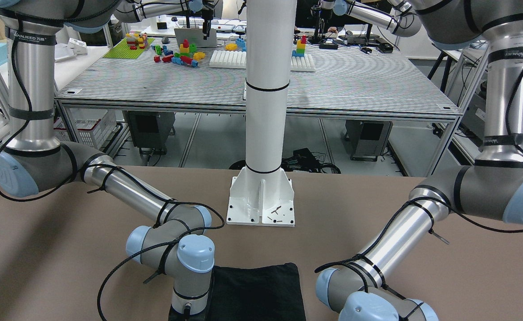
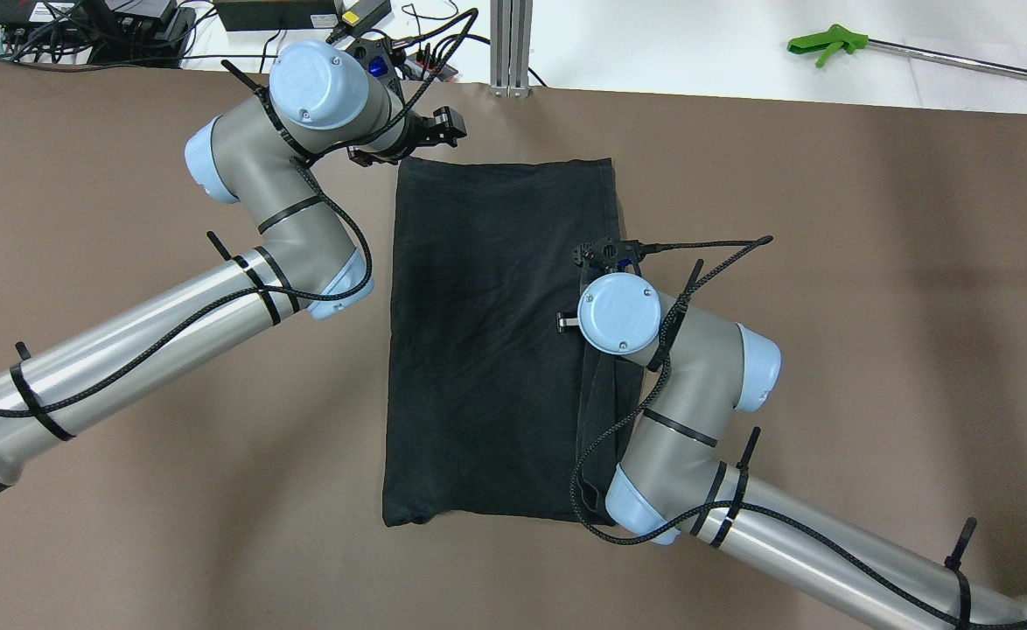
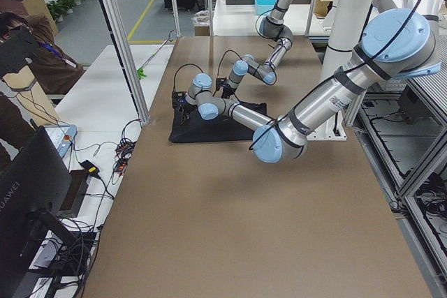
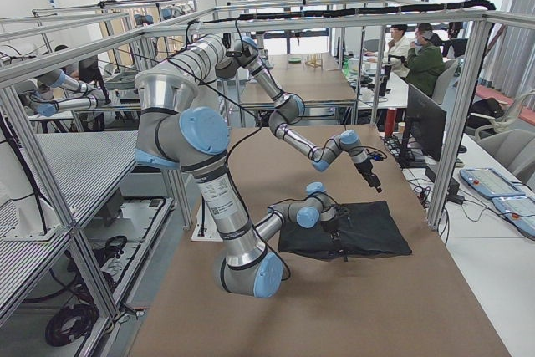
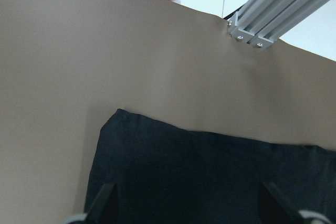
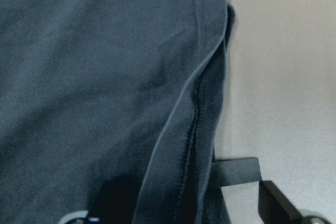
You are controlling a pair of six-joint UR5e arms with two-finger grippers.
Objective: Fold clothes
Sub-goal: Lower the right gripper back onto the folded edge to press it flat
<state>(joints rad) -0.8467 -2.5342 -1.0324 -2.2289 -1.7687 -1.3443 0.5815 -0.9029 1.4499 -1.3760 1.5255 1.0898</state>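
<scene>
Clothes (image 2: 478, 332): black rectangle lying flat at table (image 2: 872, 262) centre, long axis 12 to 6 o'clock. Its 3 o'clock side is doubled over, with a hem.
Left gripper (image 5: 188, 203): fingers apart, holding nothing, hovering off the table above the cloth's 11 o'clock corner.
Right gripper (image 6: 191, 205): fingers (image 6: 275, 203) apart and straddling the hemmed edge at the cloth's 3 o'clock, not clamped.
Risk, hem: the edge is layered there, so a close could take only the top layer, leaving the under layer behind and the fold crooked.
Risk, corner: bare table lies just beyond the corner, so a descent slightly off toward 11 o'clock would pinch nothing.
Risk, cable (image 2: 592, 455): the right arm's cable loop hangs over the cloth's 5 o'clock part. Sweeping the arm could drag or ruck the fabric.
Risk, skew: a corner grip paired with a mid-edge grip would likely pull unevenly.
Edges: the table's far edge and the aluminium post (image 2: 511, 44) stand near, at 12 o'clock.
Open room: bare table shows at 9 and 3 o'clock. The white pillar base (image 1: 261, 200) sits toward 6 o'clock.
</scene>
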